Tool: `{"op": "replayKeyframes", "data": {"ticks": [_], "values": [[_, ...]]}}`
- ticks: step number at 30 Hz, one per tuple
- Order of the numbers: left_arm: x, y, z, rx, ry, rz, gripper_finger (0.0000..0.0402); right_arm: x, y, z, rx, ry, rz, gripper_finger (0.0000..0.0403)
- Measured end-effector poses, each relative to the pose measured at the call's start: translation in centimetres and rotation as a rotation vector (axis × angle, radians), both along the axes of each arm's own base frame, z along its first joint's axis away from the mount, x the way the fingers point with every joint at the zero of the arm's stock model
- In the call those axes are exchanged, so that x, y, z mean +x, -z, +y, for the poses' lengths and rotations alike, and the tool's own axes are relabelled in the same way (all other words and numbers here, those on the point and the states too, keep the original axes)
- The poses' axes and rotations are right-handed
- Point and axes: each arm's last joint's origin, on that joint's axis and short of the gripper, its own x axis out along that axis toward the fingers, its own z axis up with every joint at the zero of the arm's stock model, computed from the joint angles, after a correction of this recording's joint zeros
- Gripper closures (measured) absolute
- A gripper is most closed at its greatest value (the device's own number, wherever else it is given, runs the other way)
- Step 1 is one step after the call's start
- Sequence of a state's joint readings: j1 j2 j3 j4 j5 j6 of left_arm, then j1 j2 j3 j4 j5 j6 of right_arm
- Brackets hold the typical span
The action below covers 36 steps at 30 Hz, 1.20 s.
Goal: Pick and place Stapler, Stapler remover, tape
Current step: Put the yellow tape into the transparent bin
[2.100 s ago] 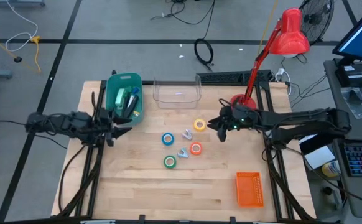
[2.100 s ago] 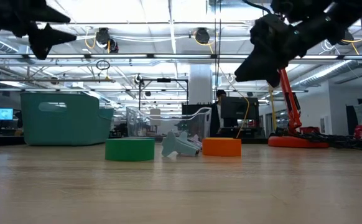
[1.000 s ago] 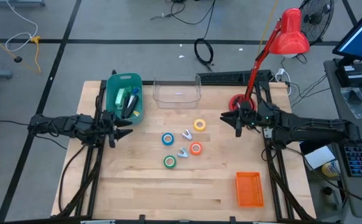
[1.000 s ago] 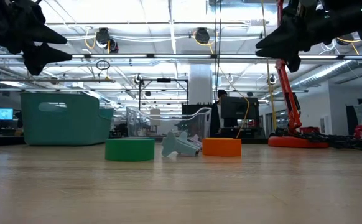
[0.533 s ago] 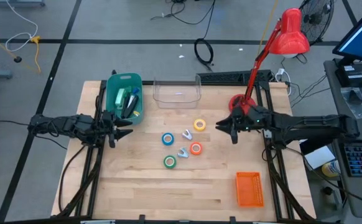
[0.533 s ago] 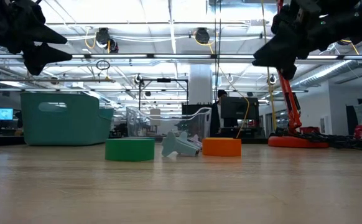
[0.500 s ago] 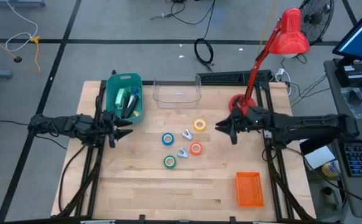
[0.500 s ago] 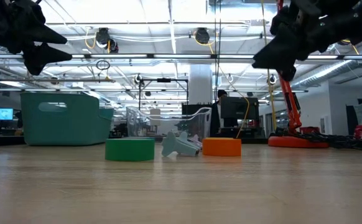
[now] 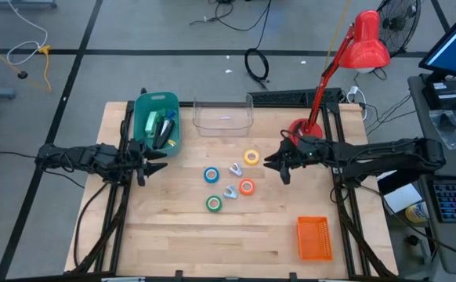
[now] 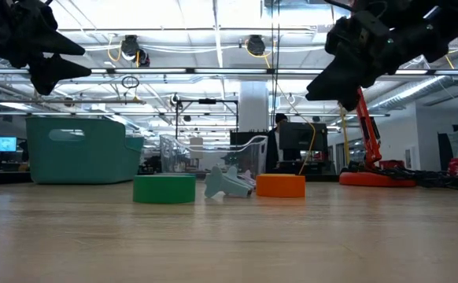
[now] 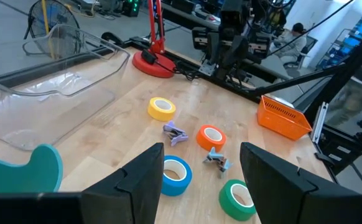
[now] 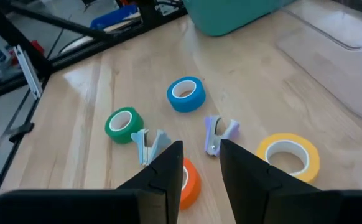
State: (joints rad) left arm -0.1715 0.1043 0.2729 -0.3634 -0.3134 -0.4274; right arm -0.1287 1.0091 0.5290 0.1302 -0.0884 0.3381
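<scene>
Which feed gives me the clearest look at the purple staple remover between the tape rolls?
The right wrist view: the purple staple remover lies close and unblocked between the blue tape and yellow tape. The left wrist view shows it smaller. The high view shows only a small speck. In the low view I cannot pick it out.

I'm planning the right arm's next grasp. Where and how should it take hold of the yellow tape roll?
The yellow tape roll lies flat, open pale centre up, apart from its neighbours. Probably best from straight above: one finger in the centre hole, one outside, pinching the wall. The right gripper is beside it, fingers open.
</scene>
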Motion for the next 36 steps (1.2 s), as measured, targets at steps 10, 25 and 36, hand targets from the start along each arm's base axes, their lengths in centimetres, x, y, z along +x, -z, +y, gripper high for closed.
{"op": "replayKeyframes", "data": {"ticks": [10,25,36], "values": [[0.0,0.0,0.0,0.001,0.000,0.001,0.0185,2.1,0.5,-0.2,-0.046,-0.049,0.128,0.0303],[0.0,0.0,0.0,0.027,0.003,0.005,0.0185,4.6,1.0,-0.8,-0.139,-0.086,0.264,0.0248],[0.0,0.0,0.0,0.051,0.008,0.011,0.0185,6.1,0.1,-1.2,-0.194,-0.140,0.355,0.0204]]}}
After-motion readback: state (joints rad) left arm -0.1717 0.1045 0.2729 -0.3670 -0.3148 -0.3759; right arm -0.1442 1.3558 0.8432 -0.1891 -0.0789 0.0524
